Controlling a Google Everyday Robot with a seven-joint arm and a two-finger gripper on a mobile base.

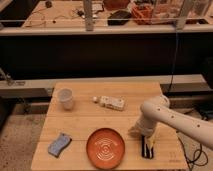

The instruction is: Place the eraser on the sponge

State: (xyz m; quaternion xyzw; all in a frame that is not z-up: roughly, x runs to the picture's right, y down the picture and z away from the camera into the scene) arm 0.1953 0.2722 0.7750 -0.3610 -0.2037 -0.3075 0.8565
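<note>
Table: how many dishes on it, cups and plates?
2: white cup back left; orange plate front centre, between the blue-grey sponge and the eraser. The gripper is at the eraser, front right; the arm may hide something small.

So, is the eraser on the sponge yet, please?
Off: eraser lies at the gripper, right of the orange plate; sponge sits left of it.
</note>
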